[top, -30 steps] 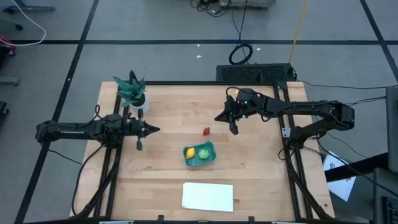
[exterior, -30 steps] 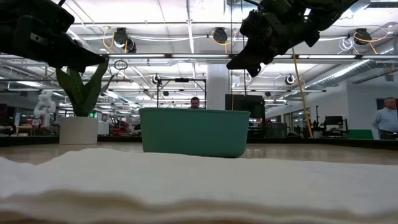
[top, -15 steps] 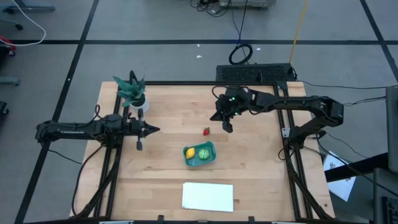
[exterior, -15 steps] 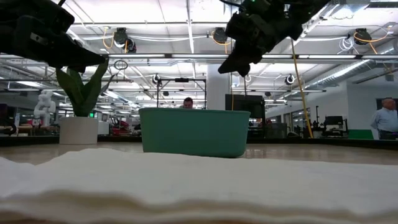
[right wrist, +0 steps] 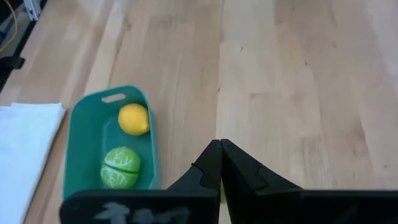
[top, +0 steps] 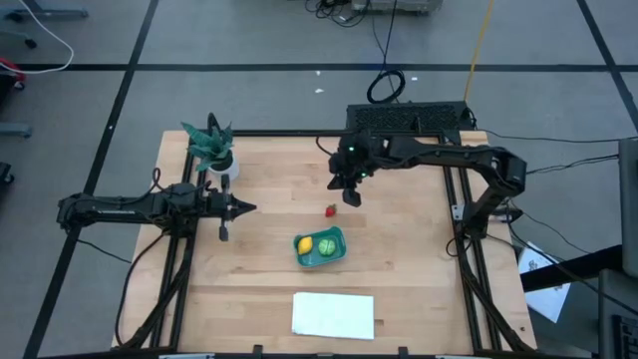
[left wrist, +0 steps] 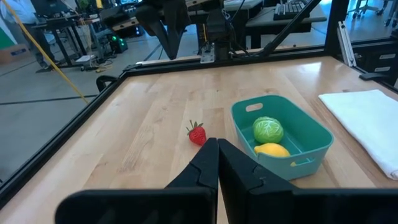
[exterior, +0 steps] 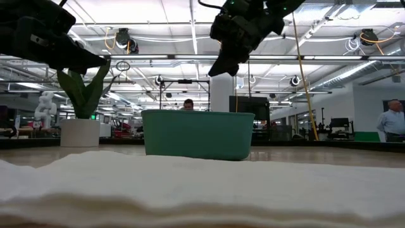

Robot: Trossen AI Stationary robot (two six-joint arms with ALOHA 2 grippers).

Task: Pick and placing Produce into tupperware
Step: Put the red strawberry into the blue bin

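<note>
Hovering above strawberry (top: 331,209), right claw (top: 351,196) pinched shut (hides berry from its own camera); left claw (top: 242,207) shut.

A pale wood grain is being shown by the tabletop (top: 269,179). Teal-blue is being displayed by the tupperware (top: 320,248), with a yellow lemon (left wrist: 272,150) and a bright green, pale-veined round fruit (left wrist: 268,130) lying inside it. Red, topped with green leaves, is being shown by the strawberry (left wrist: 197,134) on the bare wood. White is being displayed by the folded sheet (top: 333,315) at the near edge. Teal leaves over a white pot are being shown by the plant (top: 212,147). Black is being worn by both arms, the left tool (top: 226,208) and the right tool (top: 348,192).
</note>
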